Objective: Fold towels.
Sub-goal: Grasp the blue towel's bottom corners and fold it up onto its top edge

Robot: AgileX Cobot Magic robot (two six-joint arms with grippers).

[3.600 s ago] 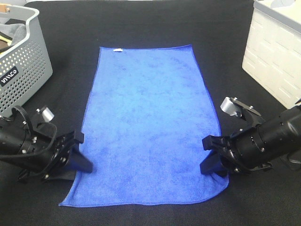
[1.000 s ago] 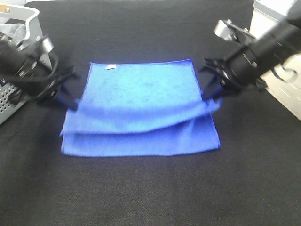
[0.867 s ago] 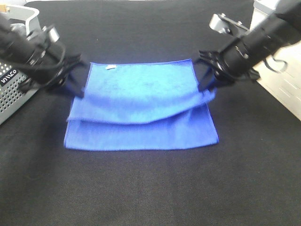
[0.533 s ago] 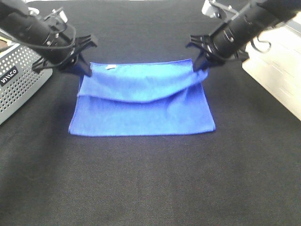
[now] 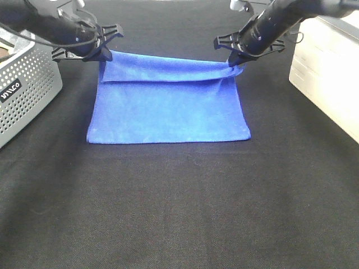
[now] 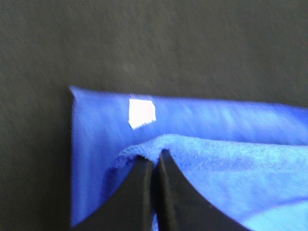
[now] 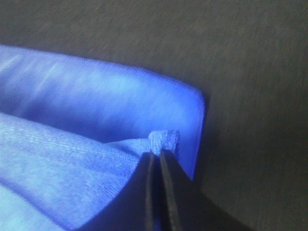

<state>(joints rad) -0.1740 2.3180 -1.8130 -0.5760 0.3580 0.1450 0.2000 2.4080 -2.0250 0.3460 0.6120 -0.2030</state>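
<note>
Two containers flank your work area: a grey perforated basket (image 5: 25,92) at the left edge and a white bin (image 5: 328,67) at the right edge. Both stand apart from the cloth, on the black tabletop (image 5: 179,213). The left arm reaches in just past the basket's rim, and the right arm passes close by the bin's far corner.

The blue towel (image 5: 168,109) lies in the far middle of the table, doubled over, with its fold toward you and flat. Its upper layer rises at the two far corners, where it sags a little between the arms.

Your left gripper (image 5: 105,53) is pinched tight on the upper layer's far left corner. In the wrist view its fingers (image 6: 137,199) meet with only a thin seam between them and blue pile bunched at the tips. A strip of the lower layer shows beyond, carrying a small white tag (image 6: 142,113).

Your right gripper (image 5: 233,60) is clamped the same way on the far right corner, with a small nub of cloth at its fingertips (image 7: 178,202).
</note>
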